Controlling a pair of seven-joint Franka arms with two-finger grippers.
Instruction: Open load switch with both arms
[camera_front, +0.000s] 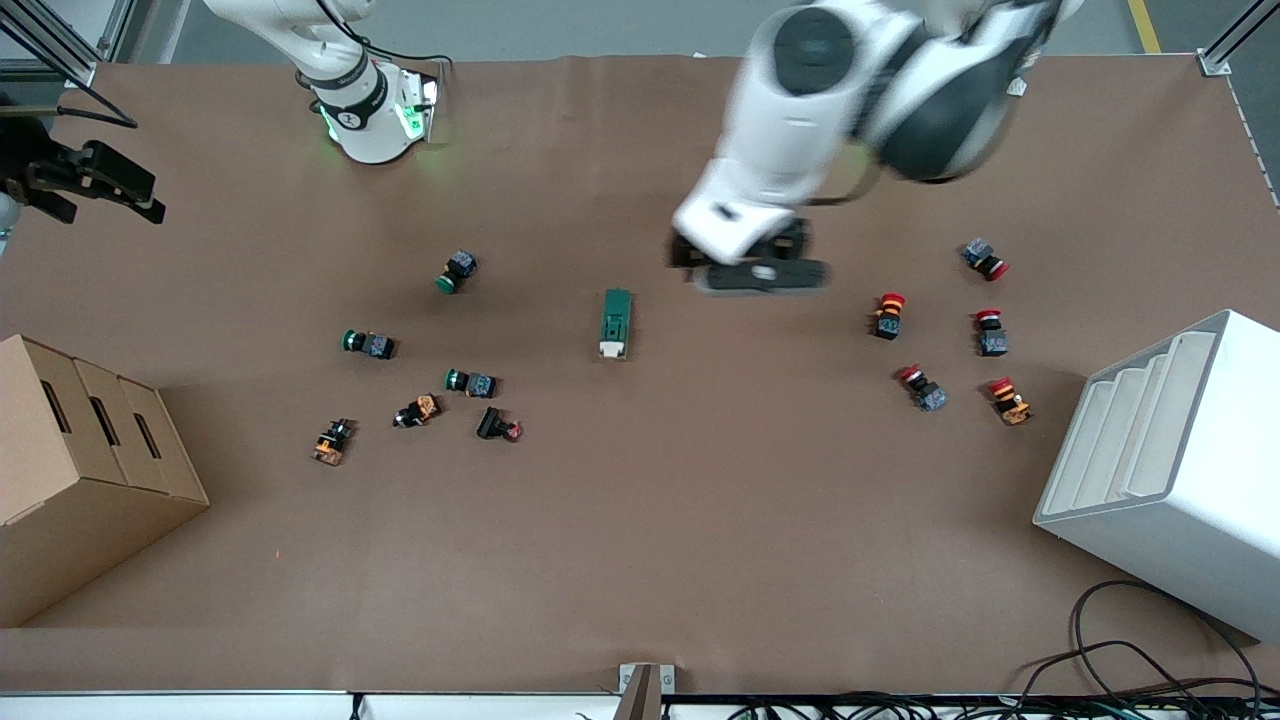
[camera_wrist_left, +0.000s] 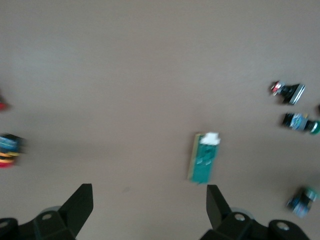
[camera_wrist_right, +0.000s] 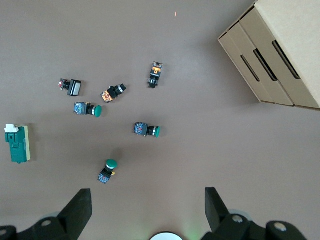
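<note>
Load switch (camera_front: 616, 323), one, lying untouched mid-bench (camera_front: 640, 560) with its white tab toward the front camera; opening appears not yet begun. Left end effector (camera_front: 748, 262) is hovering beside it toward the left arm's end, fingers spread, empty. Right end effector (camera_front: 85, 185) is waiting at the right arm's end, fingers spread, empty. Push-buttons: eleven, six toward the right arm's end, five toward the left arm's.

The right gripper (camera_wrist_right: 148, 212) hangs high over the table with its fingers (camera_wrist_right: 80, 207) wide apart. Near the load switch (camera_wrist_right: 18, 144) lie green push-buttons (camera_wrist_right: 147, 130); the cardboard box (camera_wrist_right: 280, 50) stands well apart from it.
</note>
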